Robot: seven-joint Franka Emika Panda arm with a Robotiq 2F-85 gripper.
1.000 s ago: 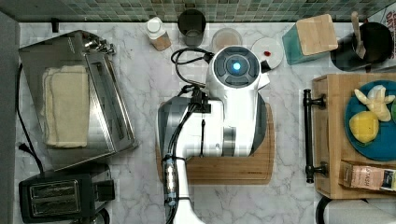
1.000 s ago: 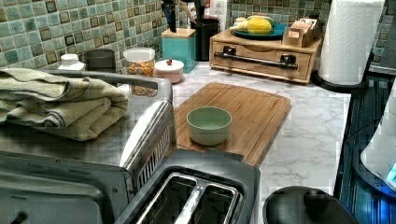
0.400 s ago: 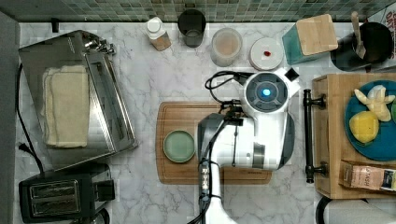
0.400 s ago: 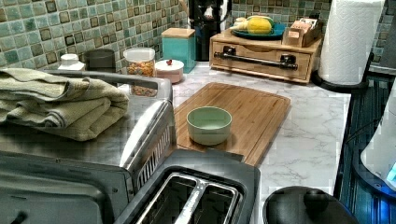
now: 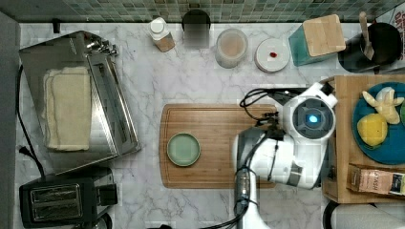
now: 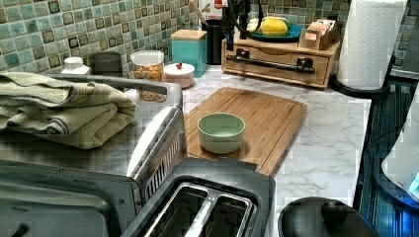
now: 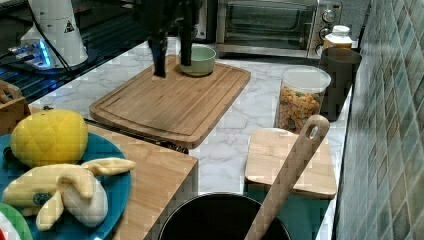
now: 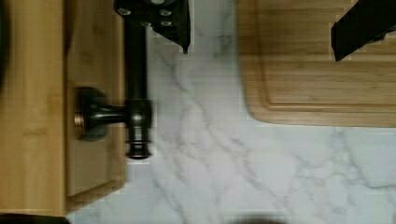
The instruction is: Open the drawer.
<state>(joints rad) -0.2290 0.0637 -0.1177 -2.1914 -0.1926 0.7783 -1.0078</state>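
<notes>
Drawer (image 6: 276,61) front of light wood sits at the far end of the counter in the left view, under a small wooden stand, its long black bar handle (image 6: 271,58) running across it on two posts; it looks shut. Going left to right in the top view: a toaster oven (image 5: 71,114) with a folded towel (image 5: 68,113) on top, a black toaster (image 5: 61,198) below it, then a wooden cutting board (image 5: 215,124) carrying a green bowl (image 5: 183,149), then the white arm (image 5: 291,148), then the stand with a blue plate (image 5: 382,148). The gripper (image 8: 259,28) hangs spread wide in the wrist view, one finger (image 8: 161,16) above the handle, the other over the board, nothing between them.
</notes>
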